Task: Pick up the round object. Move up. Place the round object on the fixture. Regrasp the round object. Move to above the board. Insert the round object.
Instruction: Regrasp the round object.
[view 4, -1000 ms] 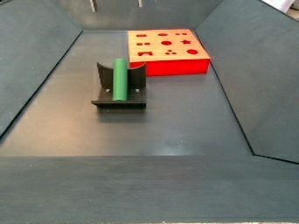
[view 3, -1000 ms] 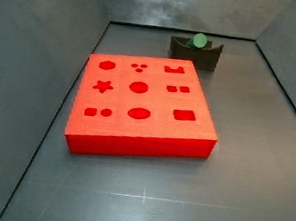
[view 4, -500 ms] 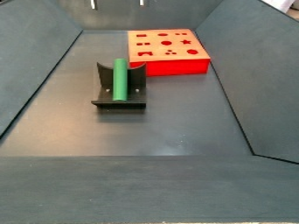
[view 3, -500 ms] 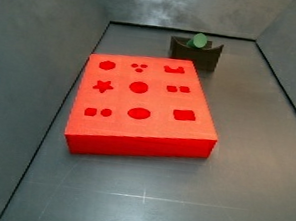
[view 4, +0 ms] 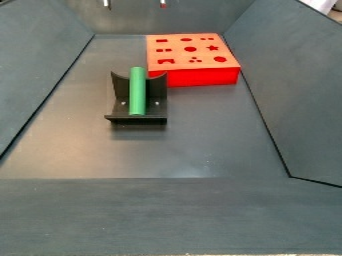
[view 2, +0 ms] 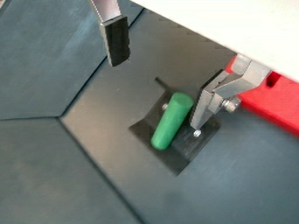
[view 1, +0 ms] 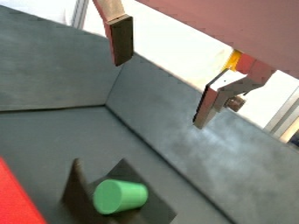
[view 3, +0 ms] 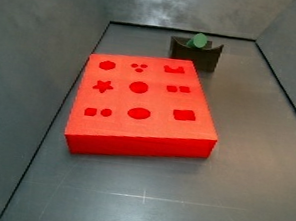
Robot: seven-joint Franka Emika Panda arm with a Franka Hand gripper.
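my gripper [view 2: 158,74] hangs high above the counter [view 4: 201,130], jaws spread wide with nothing between them; both fingers [view 1: 121,39] show in both wrist views as silver plates with dark pads. in a side view only the fingertips [view 4: 106,5] peek in at the very top edge, at about 11 o'clock.

the round object [view 4: 135,90], a green peg, lies in the notch of the fixture [view 4: 138,117], its length running along the 12-to-6 line in that side view. in a side view from the opposite end i see just its round end [view 3: 198,40] above the fixture [view 3: 197,56], at 1 o'clock from the board [view 3: 138,103]. in a wrist view the round object [view 2: 172,121] lies below the gap between my fingers, well apart from them; the other wrist picture shows its round end face [view 1: 119,195] toward the camera.

the board [view 4: 191,58] is flat on the counter, red, holes up, at roughly 1 o'clock from the fixture and clear of it. a corner of the board [view 2: 271,103] shows in a wrist view, past my finger [view 2: 219,92].
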